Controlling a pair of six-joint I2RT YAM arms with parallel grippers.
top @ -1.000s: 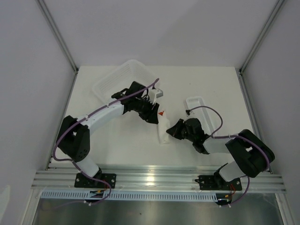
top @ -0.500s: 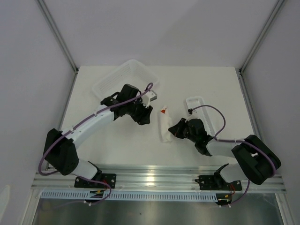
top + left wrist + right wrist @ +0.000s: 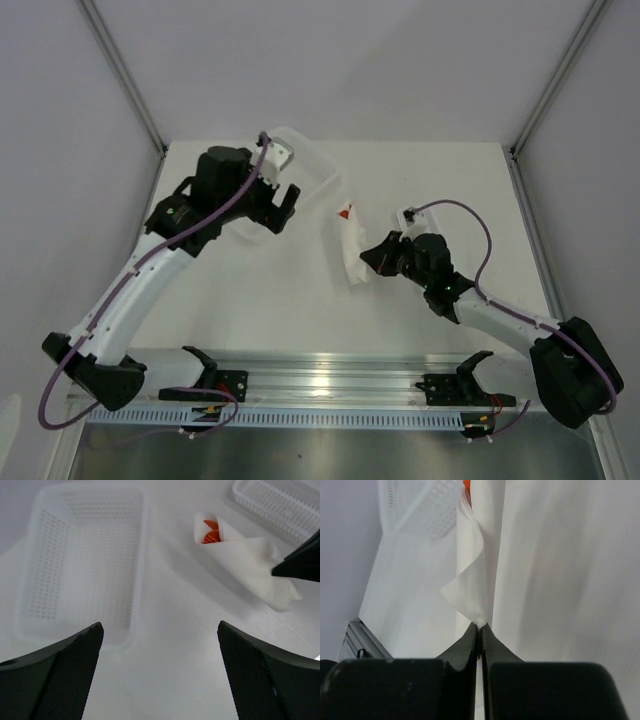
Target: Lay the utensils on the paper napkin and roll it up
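Note:
The paper napkin (image 3: 350, 252) hangs rolled into a white bundle above mid-table. The orange-red utensils (image 3: 346, 212) poke out of its far end. In the left wrist view the roll (image 3: 250, 565) shows the utensil tips (image 3: 211, 531) in its open mouth. My right gripper (image 3: 370, 257) is at the roll's near right side. It is shut on a loose corner of the napkin (image 3: 472, 587), pinched between its fingertips (image 3: 481, 625). My left gripper (image 3: 283, 207) hangs wide open and holds nothing, raised above the table left of the roll, beside the basket.
A large white mesh basket (image 3: 85, 555) sits at the back left, partly under the left arm (image 3: 190, 215). A narrow white tray (image 3: 272, 502) lies behind the right arm. Grey walls close in the table (image 3: 300, 300) on three sides.
My left gripper opened, let go of the roll and swung up and back left toward the basket. The right gripper stayed shut on the napkin, and the roll rose above the table.

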